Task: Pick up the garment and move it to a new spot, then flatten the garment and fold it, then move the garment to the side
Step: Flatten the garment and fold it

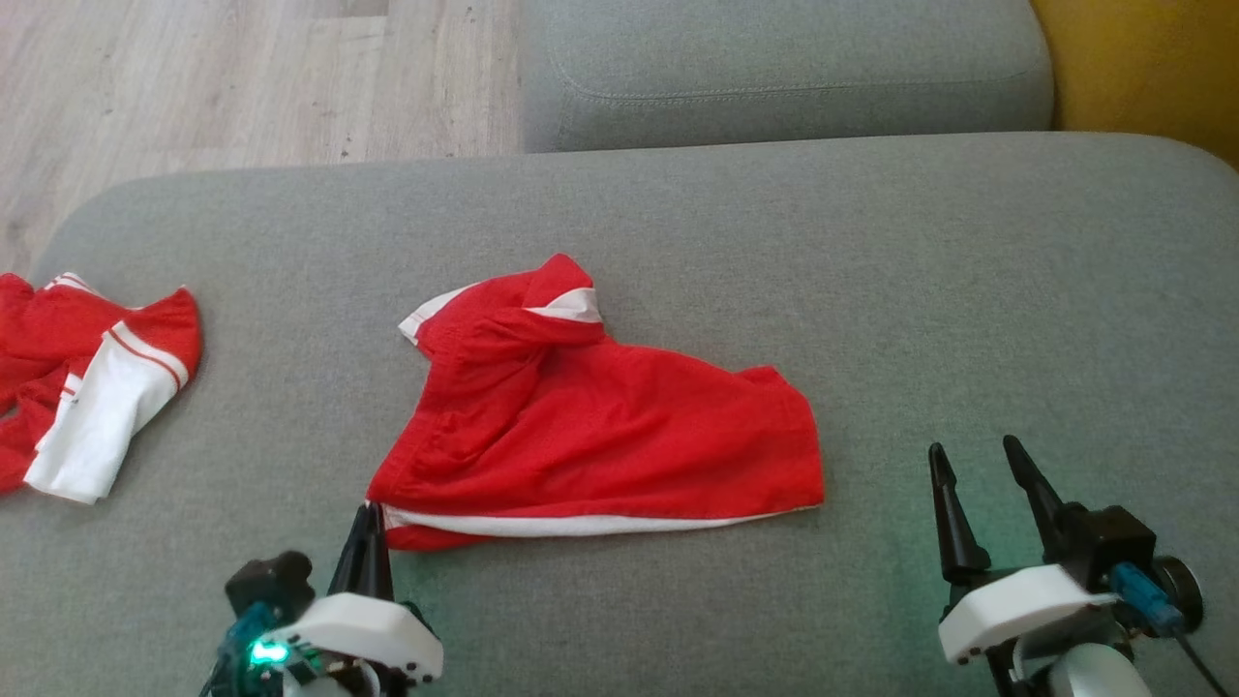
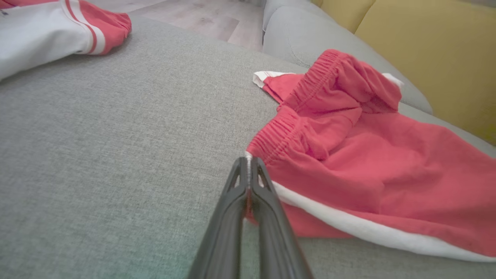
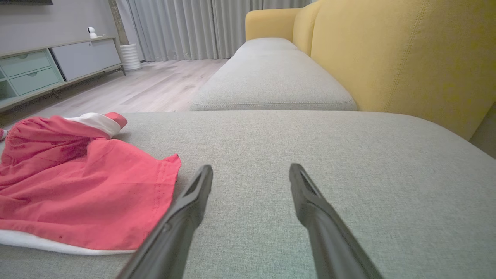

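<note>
The garment (image 1: 600,426) is a pair of red shorts with white trim, lying crumpled in the middle of the grey sofa cushion (image 1: 968,290). My left gripper (image 1: 371,518) sits at its near left corner, shut, with the fingertips pinching the waistband edge. In the left wrist view, red cloth of the garment (image 2: 368,155) shows between the closed fingers of the left gripper (image 2: 248,164). My right gripper (image 1: 973,460) rests open over bare cushion, well right of the hem. In the right wrist view the garment (image 3: 77,186) lies left of the right gripper (image 3: 251,174), apart from it.
A second red-and-white garment (image 1: 87,387) lies bunched at the cushion's left edge, also in the left wrist view (image 2: 58,27). Beyond are another grey cushion (image 1: 774,68), a yellow backrest (image 1: 1142,58) at the right, and wood floor (image 1: 242,77) at the far left.
</note>
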